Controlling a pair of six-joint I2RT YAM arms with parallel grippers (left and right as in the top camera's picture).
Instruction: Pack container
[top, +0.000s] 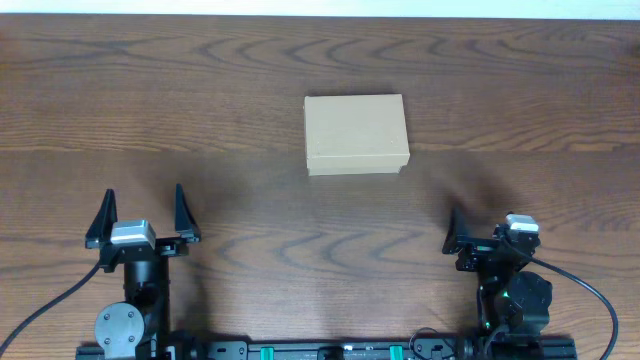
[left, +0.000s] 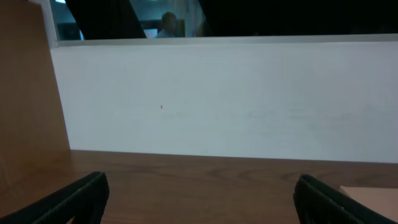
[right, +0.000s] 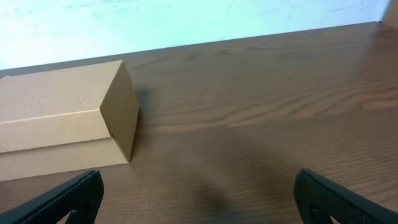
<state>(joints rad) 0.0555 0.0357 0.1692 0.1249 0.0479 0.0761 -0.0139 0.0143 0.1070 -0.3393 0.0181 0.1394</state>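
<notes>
Right, from overhead I have the left fingers (top: 104, 218) at the near left of the counter (top: 200, 90), spread wide with only bare wood between them. The container (top: 356, 134) sits about centre, a little towards the far side, lid closed, well apart from both arms. Over on the right, the right fingers (top: 456, 232) are turned at an angle and I get only one prong cleanly, so this view alone doesn't tell me their spread.

The wrist cameras fill that in. On the left wrist, both fingers (left: 78, 200) sit in the bottom corners of the frame, wide apart. Just a tan corner of the container (left: 376, 198) pokes in at lower right, beside the right-hand prong. On the right wrist, the fingers (right: 62, 200) are just as wide and hold nothing. Here the container (right: 59, 121) lies ahead and off to the left, showing its short end face and the seam where lid meets body, which the overhead flattens out.

The counter is dark brown wood grain, with a black rail (top: 330, 351) along the near edge under both arm bases. Only the left wrist view gives me the room. A white wall (left: 217, 106) runs along the counter's far edge, with a brown panel (left: 25, 81) on the left. Above the wall is a dark window (left: 143, 18) with a blurred figure I can't make out.
</notes>
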